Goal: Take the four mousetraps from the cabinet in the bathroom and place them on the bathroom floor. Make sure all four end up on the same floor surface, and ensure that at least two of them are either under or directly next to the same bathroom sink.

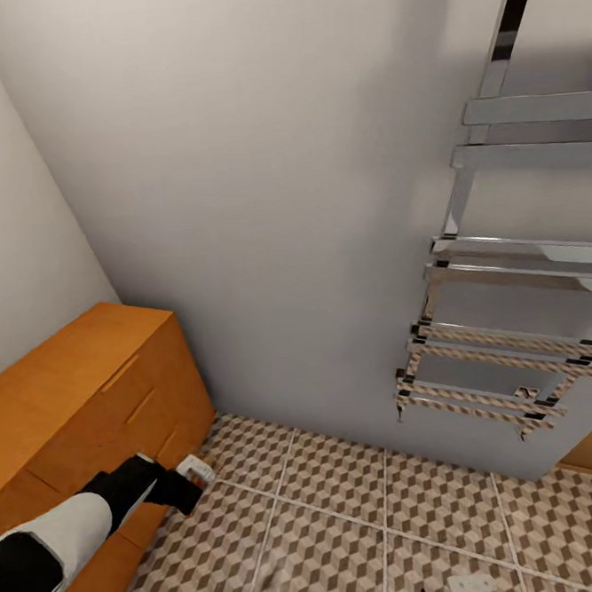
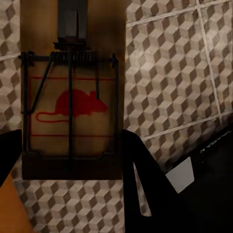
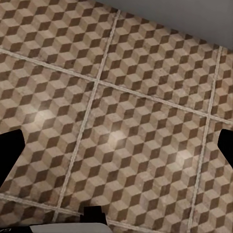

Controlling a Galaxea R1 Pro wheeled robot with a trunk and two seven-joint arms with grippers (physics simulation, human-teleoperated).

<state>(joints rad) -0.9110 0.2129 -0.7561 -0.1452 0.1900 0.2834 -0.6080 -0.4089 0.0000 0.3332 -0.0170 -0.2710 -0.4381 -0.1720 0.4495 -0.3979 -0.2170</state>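
Beside the cabinet [image 1: 80, 384], left gripper [image 1: 190, 482] sits low over the bathroom floor [image 1: 349, 523]; its fingers [image 2: 145, 184] look spread, with a mousetrap [image 2: 70, 114] between them, grip contact unclear. Right gripper [image 3: 116, 145] fingers wide apart, holding nothing, over bare tile.

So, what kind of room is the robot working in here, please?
Probably a bathroom: a chrome ladder-shaped towel rail hangs on the plain grey wall, the floor of cube-patterned brown and beige tiles has pale grout, and a low orange-brown wooden cabinet stands in the corner.
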